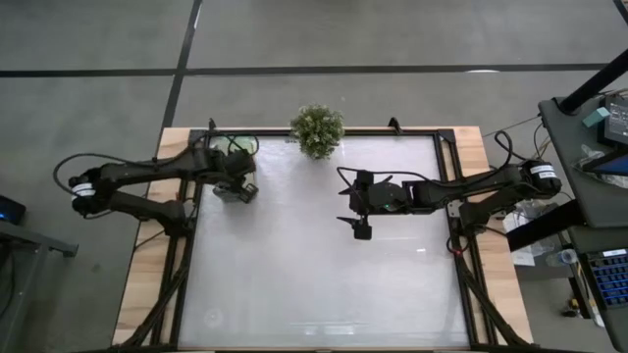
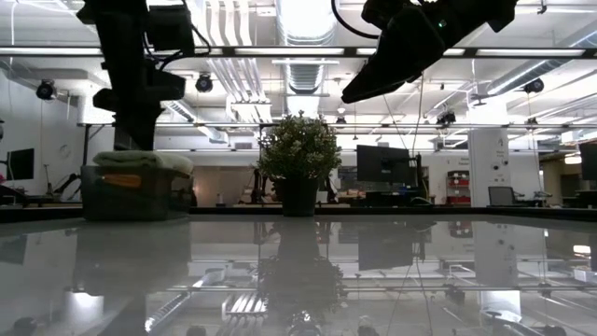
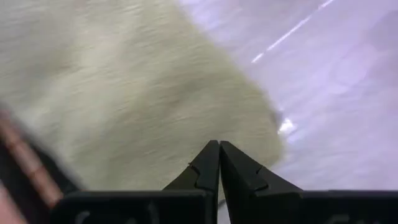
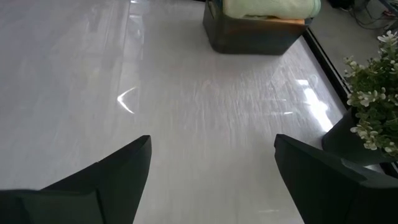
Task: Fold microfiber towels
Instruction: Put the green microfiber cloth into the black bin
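Left gripper sits with its two fingers pressed together at the tips, down over the pale sage-green towel that tops the stack in the dark grey tray; from my seat I cannot tell whether any cloth is pinched between them, so I call it closed and nothing more. I judge it is there to settle the folded top cloth onto the pile; the wrist view shows only fuzzy pile filling the frame, with bare table beyond.

Towels lie stacked in that tray at the far left corner of the table; the low view shows the sage one on top and an orange towel beneath it, showing through the tray wall; the teal ones I cannot see from here.

Right gripper hangs above the middle of the table, well apart from the tray, its fingers spread wide with nothing between them; I read that as waiting, ready to take a corner once a cloth is laid out on the open surface.

Small plant stands at the far edge, between the two arms, clear of the working area; I would keep the drag path short of its pot.
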